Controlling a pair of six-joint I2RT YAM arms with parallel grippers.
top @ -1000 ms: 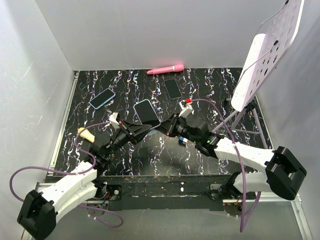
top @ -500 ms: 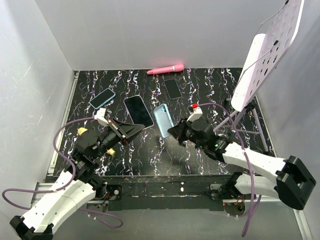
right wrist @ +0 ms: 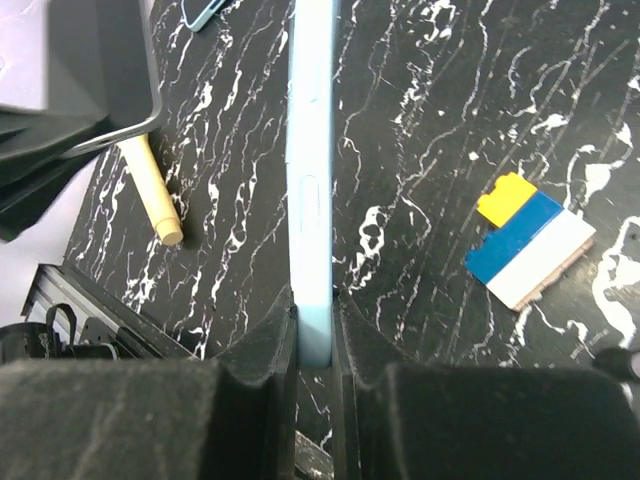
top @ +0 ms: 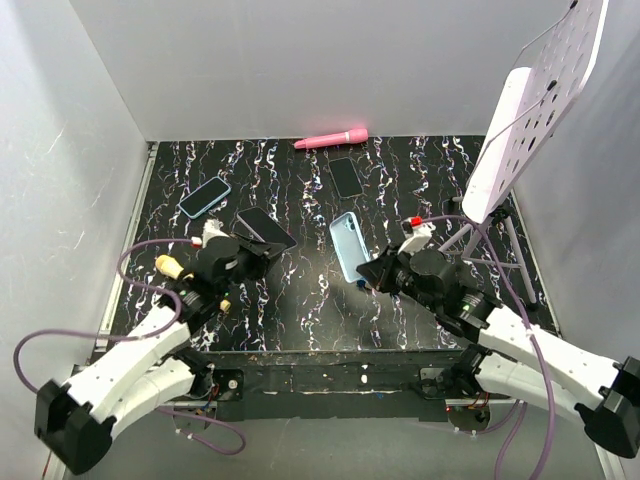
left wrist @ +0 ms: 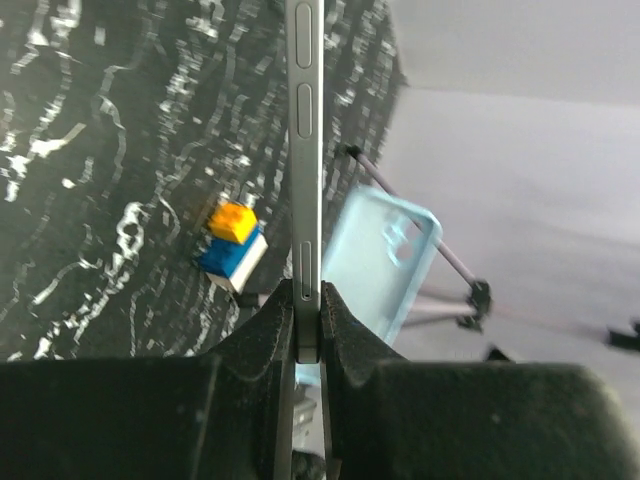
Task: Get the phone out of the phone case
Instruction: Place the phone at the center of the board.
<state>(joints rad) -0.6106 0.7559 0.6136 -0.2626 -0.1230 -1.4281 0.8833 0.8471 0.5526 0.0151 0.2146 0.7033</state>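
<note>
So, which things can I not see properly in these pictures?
- Left wrist view: the phone is edge-on, screen unseen; left gripper covers its lower end.
- Right wrist view: the phone case is edge-on, inside unseen; right gripper covers its lower end.

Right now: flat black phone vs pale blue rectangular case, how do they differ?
The flat black phone is a solid dark slab; the pale blue rectangular case is an empty shell. Phone sits in the left gripper, case in the right gripper. Both are pinched by one end, apart.
</note>
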